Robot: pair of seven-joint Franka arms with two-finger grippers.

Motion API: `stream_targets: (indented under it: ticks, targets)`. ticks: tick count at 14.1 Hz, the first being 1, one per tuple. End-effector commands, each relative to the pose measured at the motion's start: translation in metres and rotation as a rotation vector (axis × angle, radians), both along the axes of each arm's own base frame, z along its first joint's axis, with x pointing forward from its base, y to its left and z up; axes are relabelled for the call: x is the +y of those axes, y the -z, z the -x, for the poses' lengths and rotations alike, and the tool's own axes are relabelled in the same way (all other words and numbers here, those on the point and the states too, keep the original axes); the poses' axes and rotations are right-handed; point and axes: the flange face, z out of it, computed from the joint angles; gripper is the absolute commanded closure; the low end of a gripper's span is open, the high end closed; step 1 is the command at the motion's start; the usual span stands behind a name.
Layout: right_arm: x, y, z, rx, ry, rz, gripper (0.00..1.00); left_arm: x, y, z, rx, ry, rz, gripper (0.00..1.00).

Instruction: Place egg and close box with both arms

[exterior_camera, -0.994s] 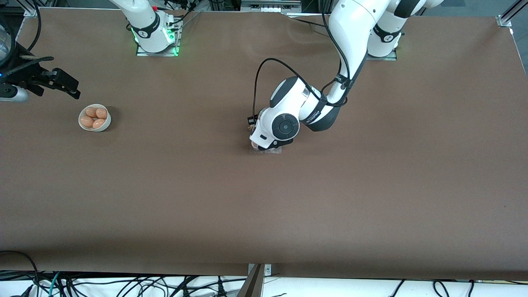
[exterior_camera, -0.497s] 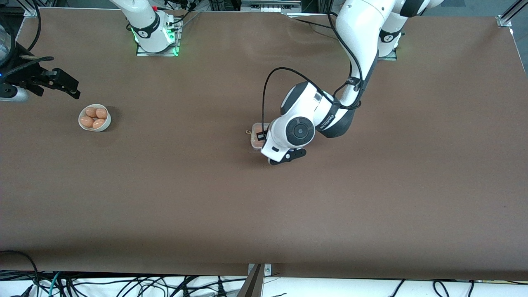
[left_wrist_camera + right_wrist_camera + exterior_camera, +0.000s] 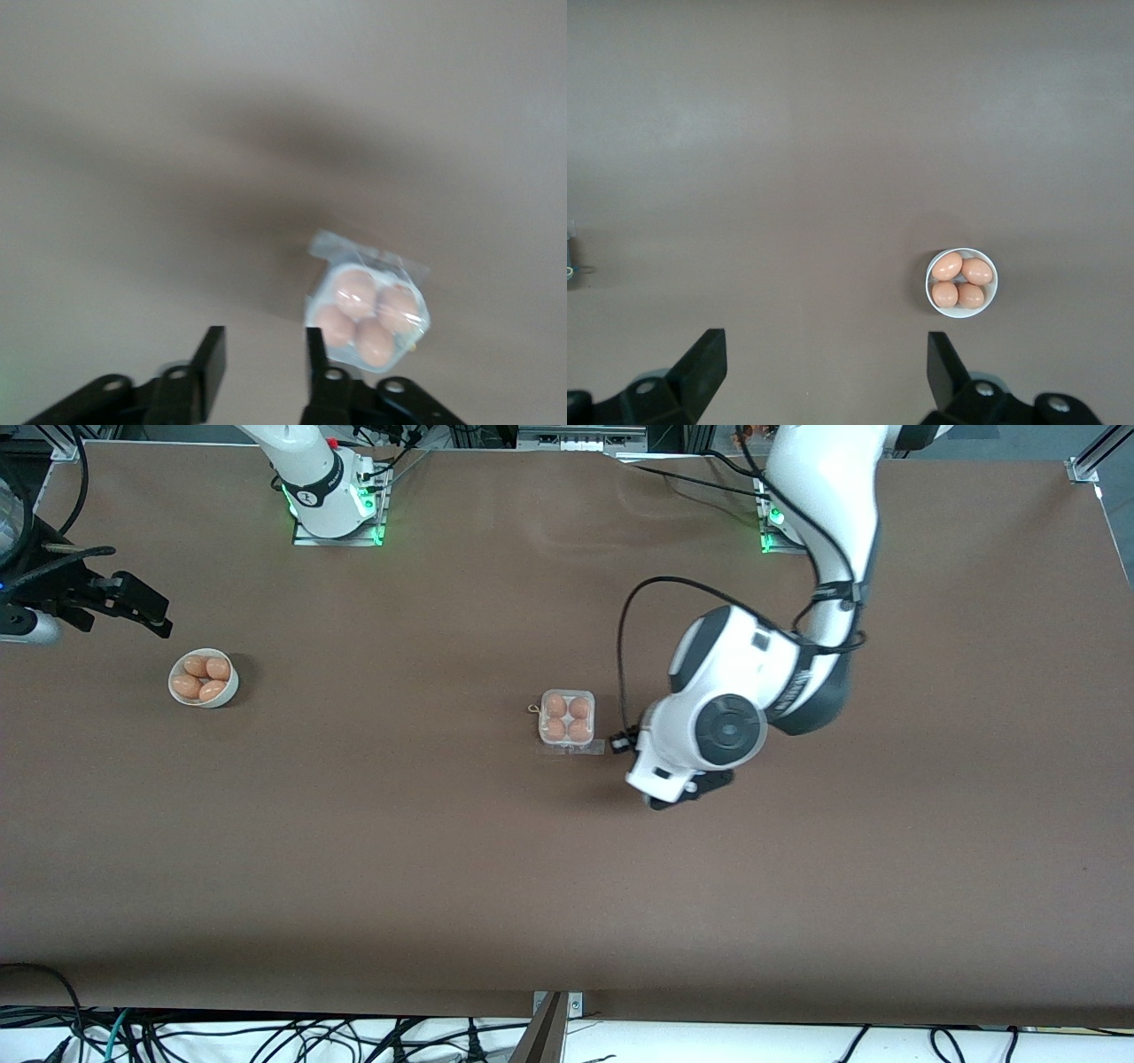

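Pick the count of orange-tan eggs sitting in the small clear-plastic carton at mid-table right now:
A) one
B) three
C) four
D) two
C: both the front view and the left wrist view show the clear-plastic egg carton with every one of its four round cells holding an orange-tan egg.

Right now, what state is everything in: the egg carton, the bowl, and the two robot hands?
Small square clear-plastic egg carton: all four cells hold orange-tan eggs; lid appears down, not certain.
Round white bowl: holds four more eggs.
Left hand: open, empty, over the brown table beside the carton.
Right hand: wide open, empty, waiting over the table by the bowl.
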Motion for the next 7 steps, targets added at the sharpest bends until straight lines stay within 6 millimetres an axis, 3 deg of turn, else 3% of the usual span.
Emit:
stream_targets:
  ticks: [1,4,7]
  targets:
    - [-0.001,-0.004,0.001,-0.008,-0.011,-0.015,0.0,0.054,-0.051,-0.02,-0.083,-0.013,-0.049,0.0]
    - [-0.001,-0.004,0.001,-0.008,-0.009,-0.015,0.0,0.113,-0.109,-0.037,-0.205,0.02,-0.052,0.0]
    - [-0.001,-0.003,0.001,-0.005,-0.011,-0.015,0.0,0.161,-0.136,-0.045,-0.26,0.069,-0.076,0.0]
